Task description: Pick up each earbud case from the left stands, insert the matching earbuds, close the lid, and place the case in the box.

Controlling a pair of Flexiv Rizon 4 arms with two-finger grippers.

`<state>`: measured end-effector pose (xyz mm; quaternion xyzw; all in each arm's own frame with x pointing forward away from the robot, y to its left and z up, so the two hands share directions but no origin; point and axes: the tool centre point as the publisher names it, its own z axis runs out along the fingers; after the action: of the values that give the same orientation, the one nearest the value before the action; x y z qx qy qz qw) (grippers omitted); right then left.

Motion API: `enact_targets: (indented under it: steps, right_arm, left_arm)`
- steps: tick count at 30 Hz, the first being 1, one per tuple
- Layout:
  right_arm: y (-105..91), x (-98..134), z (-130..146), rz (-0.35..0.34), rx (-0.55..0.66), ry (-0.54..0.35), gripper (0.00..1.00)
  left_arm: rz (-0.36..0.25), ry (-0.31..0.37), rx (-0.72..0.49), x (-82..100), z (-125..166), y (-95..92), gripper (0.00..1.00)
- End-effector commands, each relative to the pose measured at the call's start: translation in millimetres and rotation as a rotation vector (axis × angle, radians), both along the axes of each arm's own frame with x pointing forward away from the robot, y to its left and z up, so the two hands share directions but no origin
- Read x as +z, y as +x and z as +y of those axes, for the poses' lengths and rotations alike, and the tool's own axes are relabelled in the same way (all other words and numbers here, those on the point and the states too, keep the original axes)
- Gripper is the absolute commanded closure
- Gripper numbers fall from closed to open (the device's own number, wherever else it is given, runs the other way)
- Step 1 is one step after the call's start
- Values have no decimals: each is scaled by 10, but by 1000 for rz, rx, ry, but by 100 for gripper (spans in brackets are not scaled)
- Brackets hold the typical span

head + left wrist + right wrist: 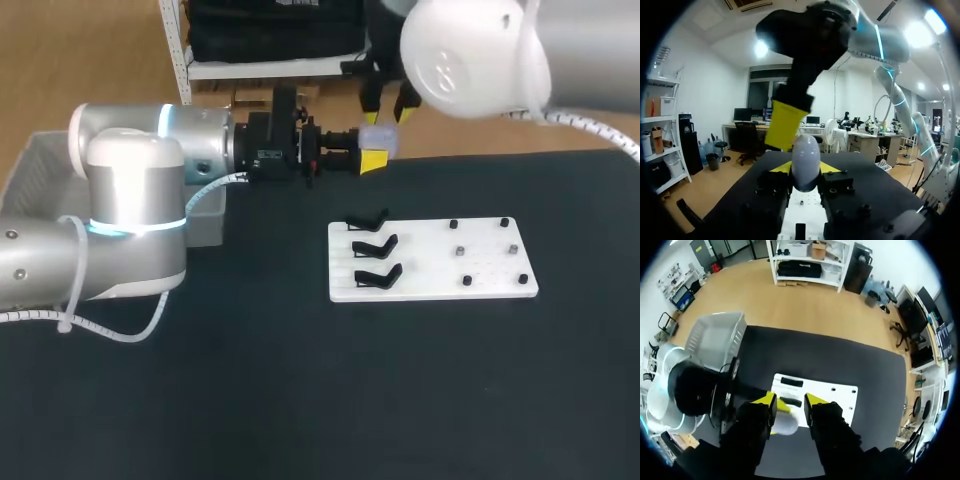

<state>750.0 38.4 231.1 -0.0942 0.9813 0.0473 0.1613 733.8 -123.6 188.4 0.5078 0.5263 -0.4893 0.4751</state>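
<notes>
Table (300, 400) is dark, and a white board (425, 262) lies flat on it, a bit right of centre. Three black stands (376, 246) sit in a column on the board's left side, and small dark pegs (466, 281) dot its right side. Further back at the left, the grey box (32, 165) sits by the table's edge, partly hidden behind our left arm (130, 220). That arm enters from the left with its wrist held level and pointing toward the middle. The left gripper (371, 160) is in the air over the table's far edge, beyond the board. It is clamped on the earbud case (379, 138), a pale rounded shell standing up out of the yellow tips. In the left wrist view we see the case wedged between both fingers and touching each. Our right arm (480, 55) enters from the far right. The right gripper (389, 102) hangs just over the case with its fingers apart, one on either side of the case's top. One yellow finger (785, 122) meets the case's upper side. The other looks just clear of it in the right wrist view, though the angle is poor, so we say probably. The case is well apart from the box and the stands. We cannot tell whether the lid is open or closed.
</notes>
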Motion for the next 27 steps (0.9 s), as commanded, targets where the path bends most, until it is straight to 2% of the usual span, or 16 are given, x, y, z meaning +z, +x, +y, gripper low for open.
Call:
enact_targets:
  steps: [1,6,9,10,11,12,13,14,15,20,22,27]
  right_arm:
    - [-146,-22,-33,-27,-1,12,63]
    - [-124,77,-116,-104,-73,30,64]
    - [-135,190,-250,-192,-146,82,52]
    - [-139,208,-284,-210,-162,89,51]
    - [-150,232,-348,-241,-191,107,45]
    - [-160,251,-390,-257,-213,125,29]
    - [-171,266,-435,-267,-234,146,7]
    - [-179,280,-473,-276,-251,168,0]
    - [-189,295,-513,-296,-283,179,0]
    - [-189,295,-513,-296,-283,179,0]
    - [-189,295,-513,-296,-283,179,0]
    - [-189,295,-513,-296,-283,179,0]
  left_arm:
    - [-5,-5,6,-11,-4,-9,100]
    - [-5,-5,6,-11,-4,-9,100]
    - [-14,-16,22,45,106,36,100]
    - [-20,-17,28,66,150,50,100]
    - [-28,-21,37,98,239,77,100]
    - [-36,-20,46,123,316,93,100]
    - [-41,-19,54,143,398,108,100]
    - [-45,-18,56,159,482,119,100]
    - [-52,-13,57,170,571,130,100]
    - [-79,0,116,151,1136,252,100]
    - [-79,-22,156,147,1410,327,100]
    - [-101,35,243,80,2066,533,100]
